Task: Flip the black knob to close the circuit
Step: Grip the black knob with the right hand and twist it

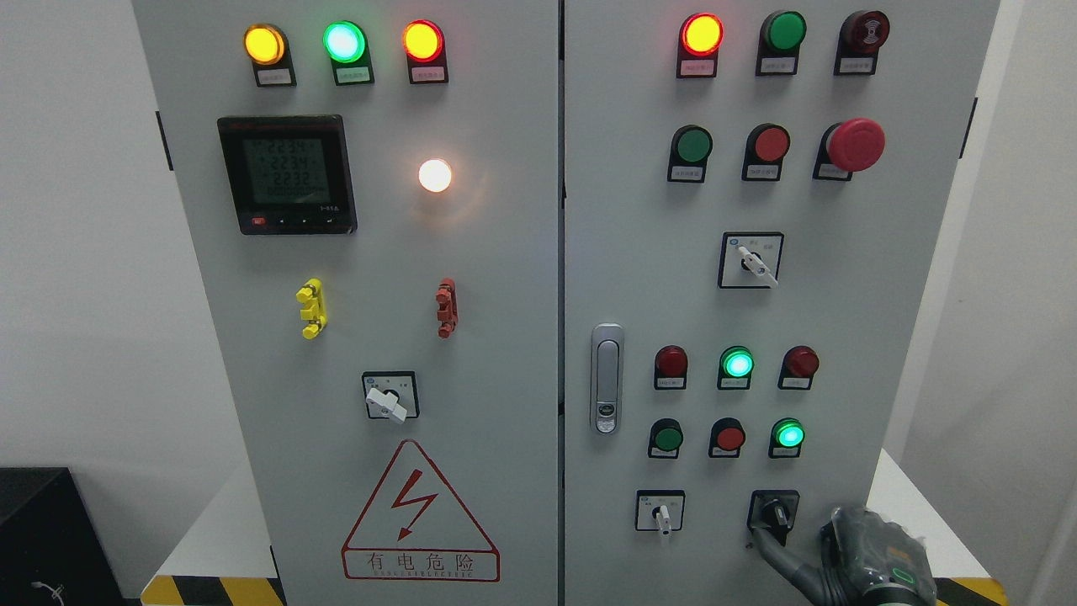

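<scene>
A robot's right hand [871, 560], grey and wrapped in clear film, reaches in from the lower right corner toward a tall, pale grey two-door metal control cabinet [505, 252]. One long grey finger [770, 545] extends up and left from the hand, and its tip meets the small black rotary knob [776, 512], which sits in a black square plate at the bottom right of the right-hand door. Whether the remaining fingers are curled or loose cannot be told, since the wrapped body of the hand hides them.

Just left of the knob is a white-handled selector switch [662, 513] on a square plate. Above the knob, a lit green indicator lamp [789, 435] glows at the right end of a row of three round buttons, and another green lamp [737, 364] shines in the row higher up. A large red mushroom-shaped stop button [854, 145] juts from the upper right of the same door.

On the left-hand door, a black-framed digital meter [288, 174] shows green digits, beside a glowing white lamp [435, 175]. Near the bottom, a red-bordered triangular lightning warning sign [419, 513] carries Chinese characters.
</scene>
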